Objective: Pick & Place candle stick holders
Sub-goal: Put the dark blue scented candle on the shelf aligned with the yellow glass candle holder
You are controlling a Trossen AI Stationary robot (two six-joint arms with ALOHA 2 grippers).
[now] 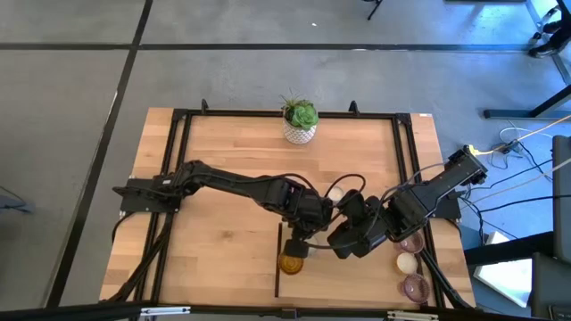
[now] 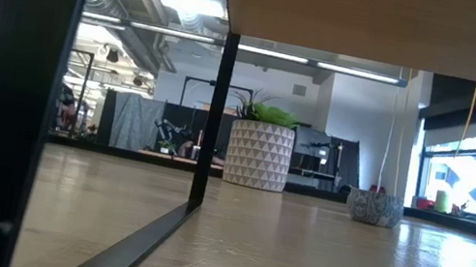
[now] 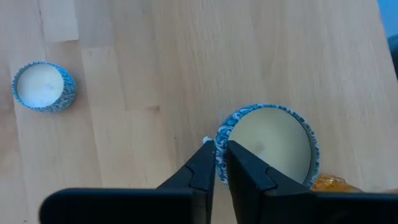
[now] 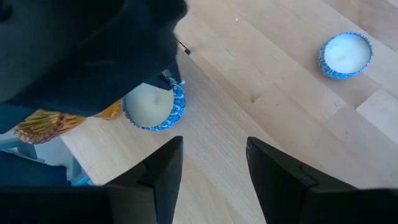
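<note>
My left gripper (image 3: 217, 163) is shut on a cream-white candle holder with a blue patterned wall (image 3: 270, 143) near the table's front middle (image 1: 299, 241). An amber glass holder (image 1: 291, 263) stands right beside it and shows partly under its edge (image 3: 329, 183). My right gripper (image 4: 214, 165) is open and empty, just to the right of that holder (image 4: 152, 106). A second cream holder (image 3: 43, 86) stands alone farther back (image 1: 335, 192). Two mauve holders (image 1: 412, 241) (image 1: 415, 287) and a cream one (image 1: 406, 263) stand at the front right. My left gripper pinches the cream holder's rim wall (image 3: 222, 138) on the side away from the amber holder. One finger is inside the cup (image 3: 245, 177) and one outside (image 3: 199, 177). The fingers point down from above. The holder stays upright; whether it rests on the table I cannot tell.
A white patterned pot with a green plant (image 1: 300, 123) stands at the table's far middle edge. A black frame (image 1: 178, 160) runs around the tabletop, with a black bar (image 1: 278, 267) next to the amber holder. Bare wood lies at the left and centre.
</note>
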